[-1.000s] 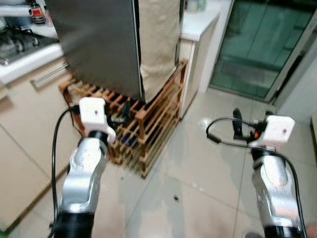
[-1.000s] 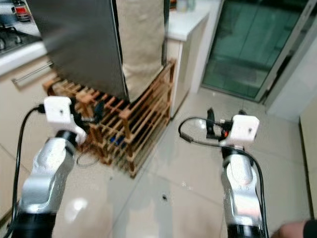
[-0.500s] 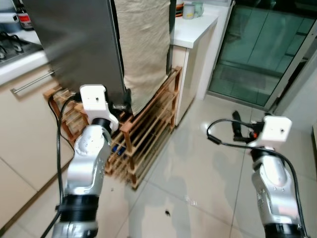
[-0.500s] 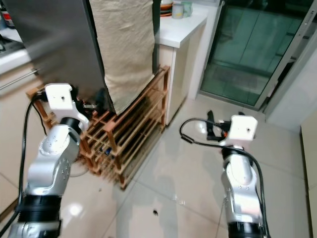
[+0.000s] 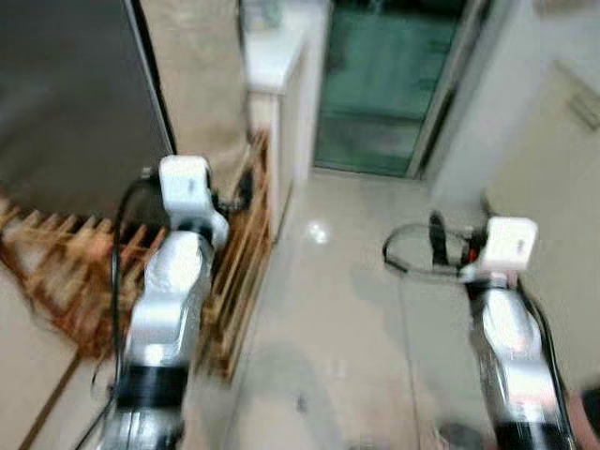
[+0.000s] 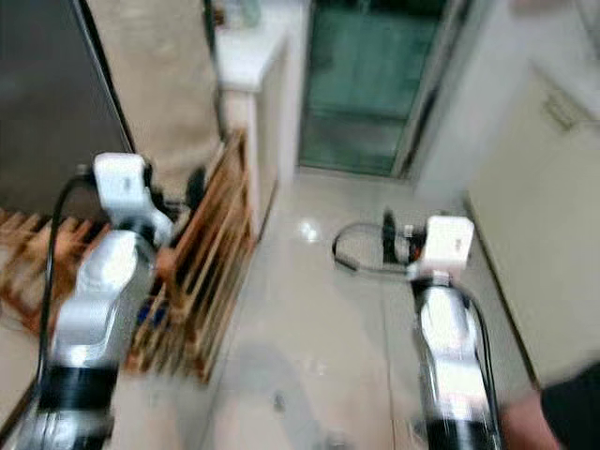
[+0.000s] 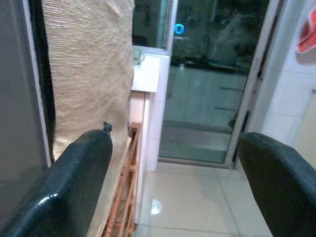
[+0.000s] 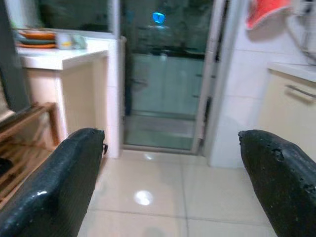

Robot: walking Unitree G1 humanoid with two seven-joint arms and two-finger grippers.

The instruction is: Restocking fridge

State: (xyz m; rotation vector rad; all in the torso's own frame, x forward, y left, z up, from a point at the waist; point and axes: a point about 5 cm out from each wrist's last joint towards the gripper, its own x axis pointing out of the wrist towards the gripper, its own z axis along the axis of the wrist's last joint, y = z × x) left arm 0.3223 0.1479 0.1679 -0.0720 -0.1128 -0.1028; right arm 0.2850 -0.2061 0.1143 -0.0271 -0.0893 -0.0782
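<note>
Fridge point(image 5: 66, 103), dark steel-grey, stood at the robot's left, its body ahead of and to the left of the left gripper point(image 7: 173, 182); a beige woven cloth point(image 7: 89, 74) hung down its side, and the gripper was close beside that cloth without touching it. Head views were blurred. A slatted wooden rack point(image 5: 234, 272) sat under and around the fridge base on the glossy tiled floor point(image 5: 347, 309). Left gripper was raised at about rack height, fingers point(image 7: 74, 187) spread wide, nothing between them. Right gripper point(image 8: 173, 182) was held out over bare floor, well apart from the fridge, fingers point(image 8: 54, 182) likewise wide apart and holding nothing. Past the fridge a white tabletop point(image 8: 59, 57) carried stacked dishes point(image 8: 37, 37) and a cup point(image 8: 66, 40). A dark glass sliding door point(image 5: 394, 75) lay straight ahead. Cream cabinet point(image 6: 534, 244) was on the right. An orange-red item point(image 8: 266, 10) hung on the tiled wall.
</note>
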